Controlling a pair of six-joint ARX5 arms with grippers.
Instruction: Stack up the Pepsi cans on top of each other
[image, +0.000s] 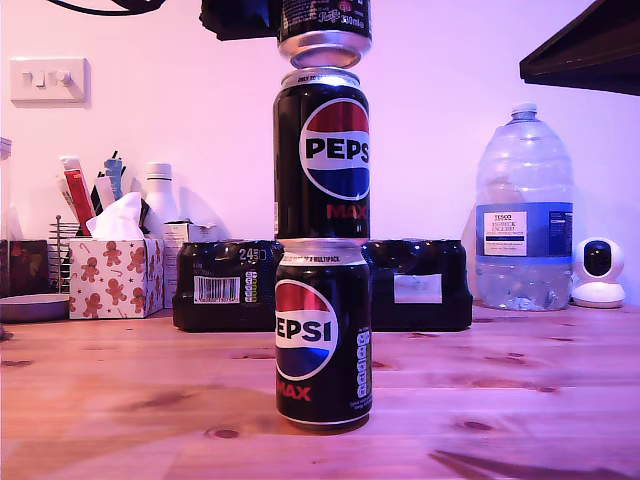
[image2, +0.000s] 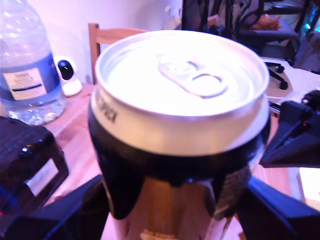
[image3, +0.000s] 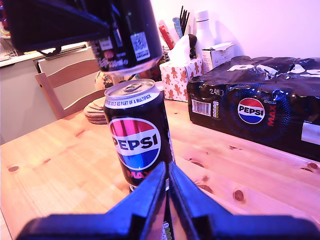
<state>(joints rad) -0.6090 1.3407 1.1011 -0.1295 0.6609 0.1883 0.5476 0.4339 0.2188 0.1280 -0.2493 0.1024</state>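
Clamped in my first gripper (image2: 170, 195), jaws closed on its black sides: the top Pepsi can (image: 324, 30), upright, long axis vertical. Hanging just above the middle can (image: 322, 155), a thin gap showing between its base and that lid, roughly in line with it. Beneath, the bottom can (image: 322, 335), carrying the middle one, near the front edge of the table (image: 520, 390), about midway across. Straight down, then, for the coming move, by my judgement. Pinched shut on nothing: my second gripper (image3: 167, 175), pointed at the stack from close by, not touching so far as can be told.
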